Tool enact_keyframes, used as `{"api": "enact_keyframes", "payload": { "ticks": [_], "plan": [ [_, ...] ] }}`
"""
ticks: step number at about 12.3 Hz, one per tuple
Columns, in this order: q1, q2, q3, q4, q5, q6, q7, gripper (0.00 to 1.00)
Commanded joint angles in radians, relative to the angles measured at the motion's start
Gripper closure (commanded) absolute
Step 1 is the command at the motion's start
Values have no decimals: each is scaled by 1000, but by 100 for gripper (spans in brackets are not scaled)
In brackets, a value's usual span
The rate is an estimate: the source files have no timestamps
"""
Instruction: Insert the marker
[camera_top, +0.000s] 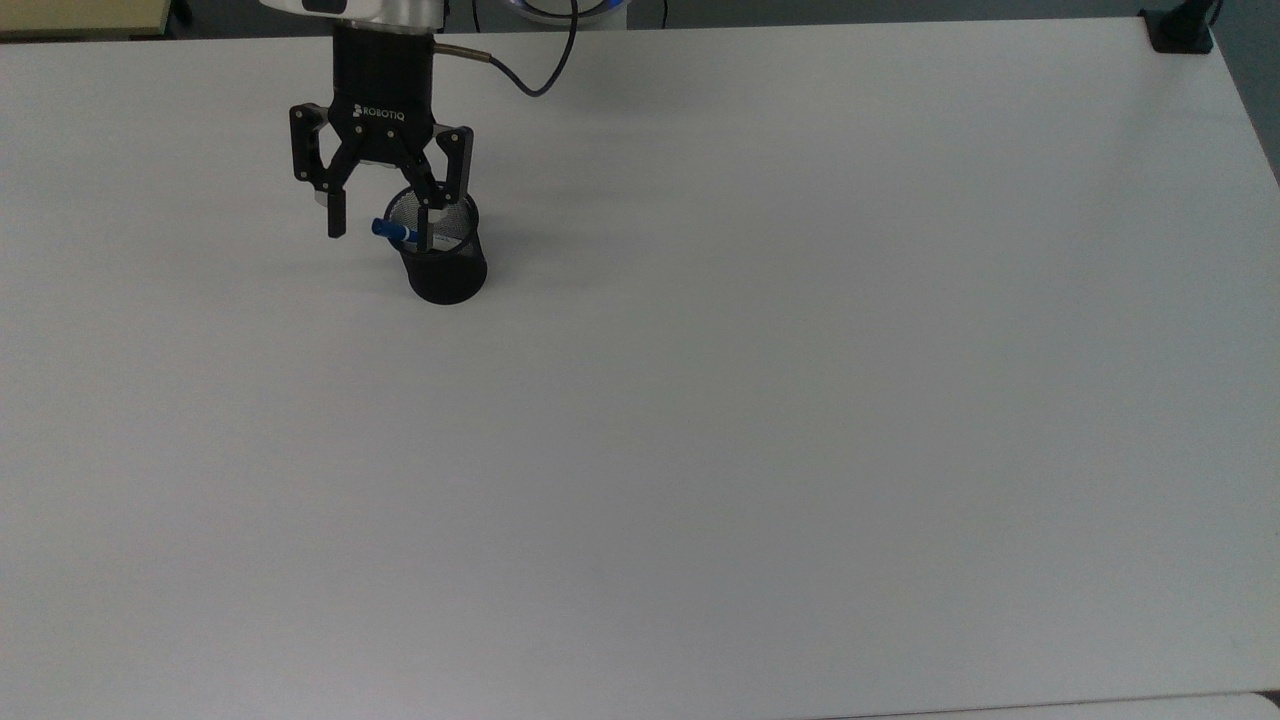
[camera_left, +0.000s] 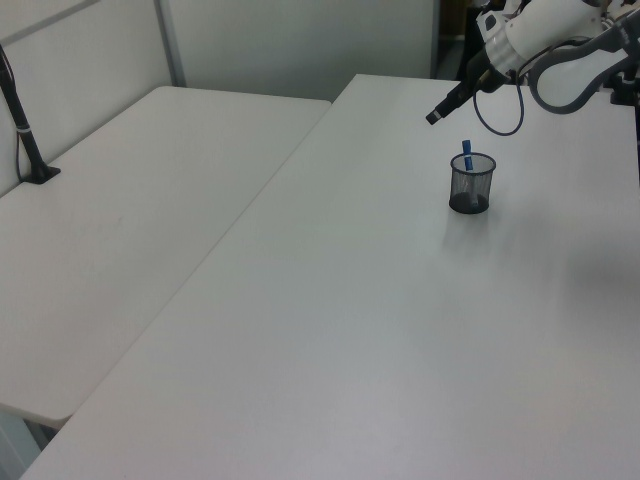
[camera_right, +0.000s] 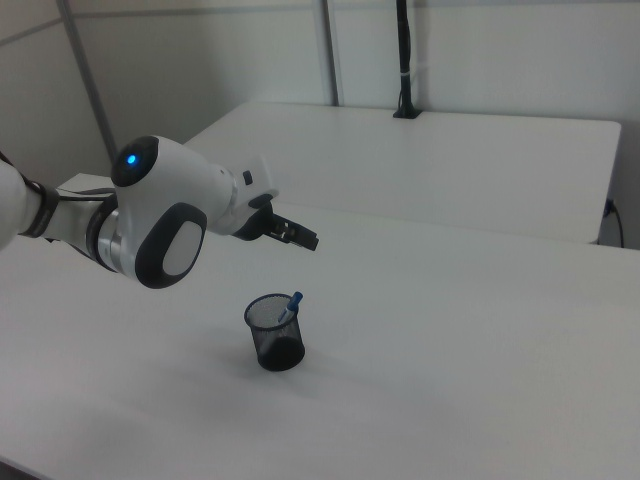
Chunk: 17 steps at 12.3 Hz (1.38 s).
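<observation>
We find the marker standing inside the black mesh cup, leaning on the rim with its blue cap protruding above it. The cup rests on the white table. The gripper hangs above the cup with its fingers spread apart, holding nothing and clear of the marker. We see a black cable looping from the wrist.
</observation>
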Motion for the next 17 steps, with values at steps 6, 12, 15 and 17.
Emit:
{"api": "enact_keyframes", "payload": {
  "ticks": [6, 12, 15, 17],
  "plan": [
    [2, -50, -1, 523, 33, -1045, 42, 0],
    [19, 4, 9, 715, 63, -1429, 45, 0],
    [51, 55, -4, 757, 54, -1391, 75, 0],
    [55, 69, -6, 758, 41, -1365, 49, 0]
  ]
}}
